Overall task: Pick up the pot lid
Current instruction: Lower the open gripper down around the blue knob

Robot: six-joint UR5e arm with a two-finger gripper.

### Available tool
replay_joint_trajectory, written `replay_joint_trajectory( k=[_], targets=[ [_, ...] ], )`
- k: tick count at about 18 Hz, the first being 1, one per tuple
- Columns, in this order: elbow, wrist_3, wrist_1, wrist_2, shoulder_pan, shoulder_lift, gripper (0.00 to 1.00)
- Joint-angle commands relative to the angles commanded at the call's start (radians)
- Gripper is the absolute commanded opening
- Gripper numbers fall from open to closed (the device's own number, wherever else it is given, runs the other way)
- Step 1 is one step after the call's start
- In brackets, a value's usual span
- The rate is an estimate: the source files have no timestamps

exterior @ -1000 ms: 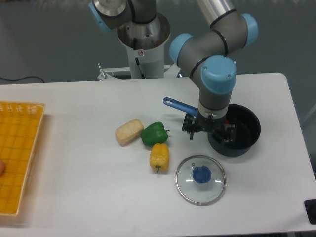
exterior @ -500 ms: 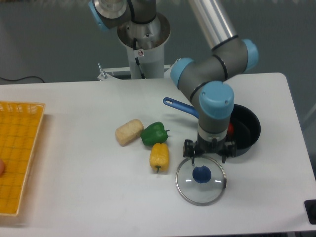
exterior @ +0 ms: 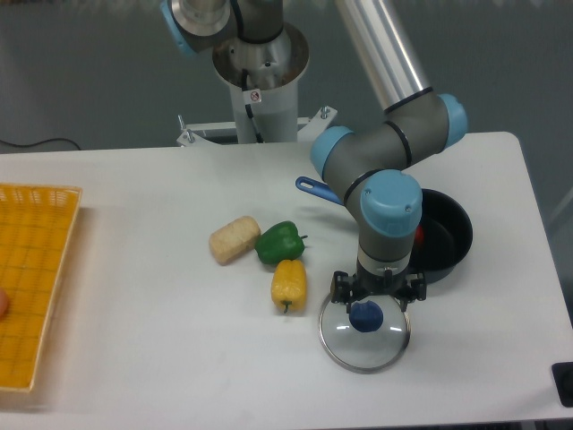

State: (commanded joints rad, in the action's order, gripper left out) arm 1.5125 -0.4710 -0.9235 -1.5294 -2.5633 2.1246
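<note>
Here the gripper (exterior: 377,301) is being held above the lid (exterior: 363,353), its fingers being spread apart, seemingly so the blue knob (exterior: 366,317) can be straddled. Below it, the lid is being borne flat by the surface (exterior: 179,349), its clear, round glass being edged in silvery grey.

I'm watching through one fixed camera, set high above the near side of the white table (exterior: 161,349) and facing across it toward the UR5e arm (exterior: 210,18). It looks down steeply, so the glass pot lid (exterior: 349,349) shows me a nearly round outline. It sits back enough to take in the table's near and far edges, though the left border crops the yellow crate (exterior: 55,269).
</note>
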Motion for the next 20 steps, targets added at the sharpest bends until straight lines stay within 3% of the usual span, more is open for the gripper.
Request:
replay_joint_trajectory(
  k=[9, 20],
  targets=[
    [-0.006, 0.038, 0.051, -0.005, 0.000, 0.029, 1.00],
    [0.005, 0.046, 0.052, -0.012, 0.012, 0.040, 1.00]
  ],
)
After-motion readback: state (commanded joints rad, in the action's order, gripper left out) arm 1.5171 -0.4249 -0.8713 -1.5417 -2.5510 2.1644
